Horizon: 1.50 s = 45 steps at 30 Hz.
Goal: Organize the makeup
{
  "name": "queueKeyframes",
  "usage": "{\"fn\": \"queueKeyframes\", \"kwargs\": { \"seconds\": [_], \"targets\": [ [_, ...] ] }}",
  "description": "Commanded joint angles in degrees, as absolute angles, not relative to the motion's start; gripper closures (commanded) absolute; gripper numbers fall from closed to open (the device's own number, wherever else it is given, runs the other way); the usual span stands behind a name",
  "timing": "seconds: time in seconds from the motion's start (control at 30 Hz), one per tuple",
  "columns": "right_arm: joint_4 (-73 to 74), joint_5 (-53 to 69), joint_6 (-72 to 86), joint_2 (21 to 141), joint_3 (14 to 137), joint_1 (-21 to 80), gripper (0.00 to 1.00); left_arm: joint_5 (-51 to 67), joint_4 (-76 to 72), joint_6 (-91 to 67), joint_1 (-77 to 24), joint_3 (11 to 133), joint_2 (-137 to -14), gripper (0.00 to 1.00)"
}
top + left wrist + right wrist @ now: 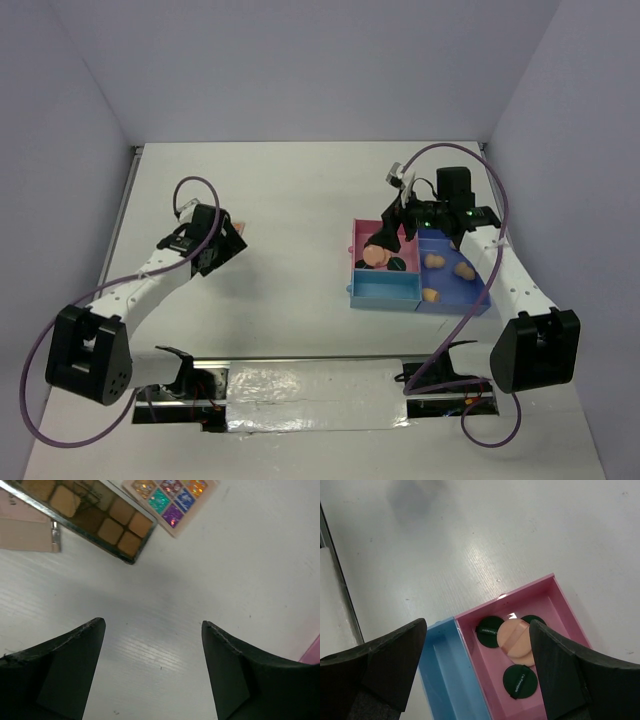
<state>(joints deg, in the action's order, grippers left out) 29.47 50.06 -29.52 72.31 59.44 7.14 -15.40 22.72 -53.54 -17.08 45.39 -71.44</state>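
One table: white, with everything set on it.
Tray: placed at 3 o'clock from the table's middle; pink, pale blue and deeper blue compartments are seen.
Right gripper: hung above the pink compartment, jaws spread wide, nothing held.
Left gripper: hung low over bare table at 9 o'clock from the tray and well apart from it; jaws spread wide, nothing held.
Palettes: a brown one and a glitter one are laid flat outside the tray, at 11 to 12 o'clock from the left fingers; whether they touch cannot be told.
Sponges: four are seen in the deeper blue compartment.
Pad: laid in the pink compartment, partly over the discs.
Discs: three are seen in the pink compartment, around the pad.
Step in hand: judged to be the fetching of a palette by the left gripper.
Doing it well: the jaws should be carried toward 11 o'clock, squared across one palette's short side, and lowered until its thin edges are caught. The neighbour should be left undisturbed, and the palette kept level on the way to the tray.
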Motion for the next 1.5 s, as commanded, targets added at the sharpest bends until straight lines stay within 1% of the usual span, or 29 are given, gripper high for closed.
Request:
{"fn": "queueKeyframes", "kwargs": {
  "seconds": [0.0,0.07,0.17,0.2,0.27,0.3,0.4,0.5,0.53,0.63,0.9,1.07,1.23,1.33,1.47],
  "targets": [
    [26.63,49.4,-28.48,72.51,58.89,8.0,0.09,-17.76,25.84,-61.17,-14.25,50.17,-75.3,0.1],
    [26.46,49.31,-28.3,72.6,58.71,7.91,0.09,-16.62,24.0,-61.0,-13.28,51.5,-77.33,0.09],
    [26.28,49.48,-28.13,72.69,58.36,8.0,0.09,-13.89,21.54,-54.08,-12.13,57.02,-83.22,0.1],
    [26.19,49.57,-28.13,72.77,58.19,8.0,0.09,-13.36,22.23,-48.4,-12.13,61.83,-87.15,0.1],
    [26.1,49.57,-28.04,72.51,58.01,8.0,0.09,-12.22,25.12,-41.61,-12.13,66.69,-91.12,0.1],
    [25.84,49.48,-28.04,72.42,57.92,8.0,0.09,-12.04,26.44,-36.44,-12.04,70.97,-93.14,0.09],
    [25.49,49.13,-28.13,71.81,57.04,8.0,0.08,-12.65,30.84,-28.25,-11.95,76.7,-100.0,0.08],
    [25.23,49.13,-28.04,71.81,56.6,7.91,0.08,-12.66,32.77,-21.56,-11.69,80.14,-103.26,0.06],
    [25.22,49.13,-28.04,71.89,56.69,8.0,0.08,-11.79,32.96,-20.05,-11.6,80.68,-105.01,0.06],
    [25.57,49.13,-28.3,72.07,56.95,8.0,0.08,-10.9,32.7,-15.22,-11.34,81.91,-107.48,0.01],
    [26.28,48.69,-29.0,72.86,58.01,8.0,0.07,-13.53,32.96,-9.23,-10.99,84.99,-113.37,0.0],
    [26.19,48.52,-28.57,72.95,58.01,7.91,0.07,-13.01,32.61,-7.04,-9.67,85.78,-115.75,0.01],
    [26.28,47.99,-28.65,73.12,57.92,8.0,0.07,-9.67,32.34,-5.54,-8.0,86.04,-116.98,0.01],
    [26.28,47.99,-28.57,73.56,58.36,7.82,0.07,-8.36,31.73,-4.92,-7.47,85.52,-117.51,0.02],
    [26.28,47.9,-28.48,73.92,58.8,7.91,0.07,-5.63,30.68,-4.75,-7.47,84.2,-117.6,0.06]
  ]
}}
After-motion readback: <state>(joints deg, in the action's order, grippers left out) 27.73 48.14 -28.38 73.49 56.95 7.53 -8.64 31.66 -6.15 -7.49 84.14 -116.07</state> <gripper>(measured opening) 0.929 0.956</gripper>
